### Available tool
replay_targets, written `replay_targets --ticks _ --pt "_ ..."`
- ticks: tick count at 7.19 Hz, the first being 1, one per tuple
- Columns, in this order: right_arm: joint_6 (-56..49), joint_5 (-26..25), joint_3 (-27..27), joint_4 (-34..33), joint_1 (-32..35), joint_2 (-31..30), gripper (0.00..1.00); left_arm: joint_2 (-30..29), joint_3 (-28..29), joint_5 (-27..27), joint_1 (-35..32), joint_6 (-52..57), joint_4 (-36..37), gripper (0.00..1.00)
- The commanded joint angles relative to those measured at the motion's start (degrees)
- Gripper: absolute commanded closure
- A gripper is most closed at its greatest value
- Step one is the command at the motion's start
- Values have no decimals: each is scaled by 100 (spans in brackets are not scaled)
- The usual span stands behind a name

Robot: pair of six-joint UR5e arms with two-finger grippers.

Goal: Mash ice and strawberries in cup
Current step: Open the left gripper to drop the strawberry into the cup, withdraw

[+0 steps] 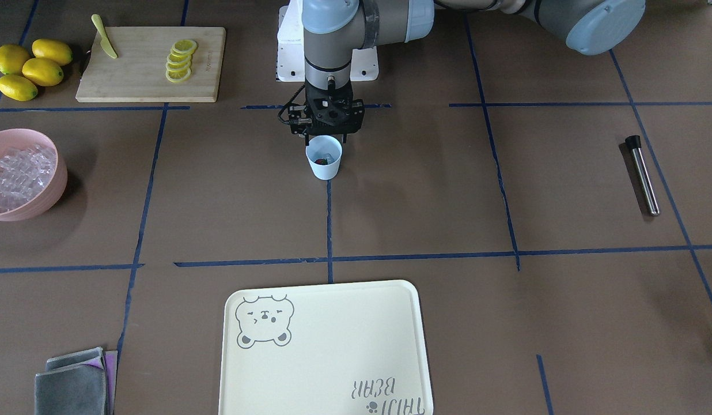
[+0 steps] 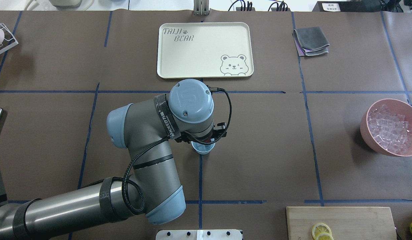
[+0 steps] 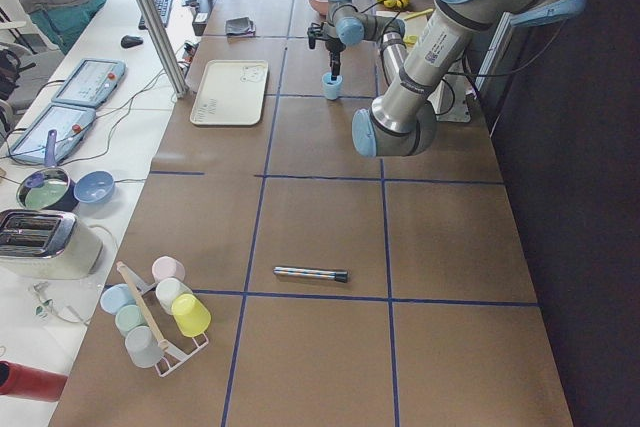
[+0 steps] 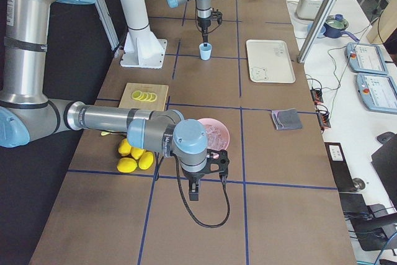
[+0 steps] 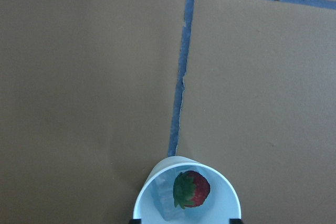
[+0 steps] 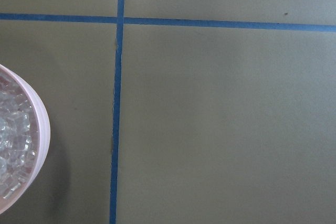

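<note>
Desk (image 1: 425, 190) covered in brown paper and divided into squares by blue tape lines. The light blue cup (image 1: 324, 164) stands upright on one tape line near the middle and serves as the reference for all positions.

Inside the cup lies one red strawberry (image 5: 192, 189) with a green leafy top. A pale, glassy piece of ice (image 5: 165, 203) lies against it on the cup floor.

The left end effector (image 1: 326, 134) hangs directly above the cup, pointing straight down. Its fingers are spread, and their dark tips appear at either side of the rim in the left wrist view. In the side views they are clear of the cup.

Far to the robot's right of the cup, a pink bowl (image 1: 55, 184) holds a pile of clear ice cubes (image 1: 16, 173). The right end effector (image 4: 193, 194) hangs just beside this bowl, over bare desk. Whether its fingers are spread or pressed together cannot be told.

Far to the robot's left of the cup lies a steel rod with a black cap (image 1: 643, 176).

Beyond the cup, away from the robot, lies a cream tray (image 1: 333, 346) printed with a bear. Folded grey cloths (image 1: 74, 383) lie further out to the robot's right.

To the robot's right of the cup, nearer the robot, a wooden cutting board (image 1: 143, 75) carries lemon slices (image 1: 180, 60) and a yellow knife (image 1: 104, 44). Four whole lemons (image 1: 30, 69) lie just beyond the board.
</note>
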Motion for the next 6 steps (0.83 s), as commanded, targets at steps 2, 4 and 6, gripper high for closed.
replay_targets --ticks 2,4,6 --pt "0 16 7 0 0 0 1 791 -839 -607 -490 1499 367 0" --pt "0 16 7 9 0 0 1 1601 -1546 -1230 -1464 3151 823 0" --pt "0 25 7 0 -9 0 1 2462 -1829 -1756 -2473 4627 834 0"
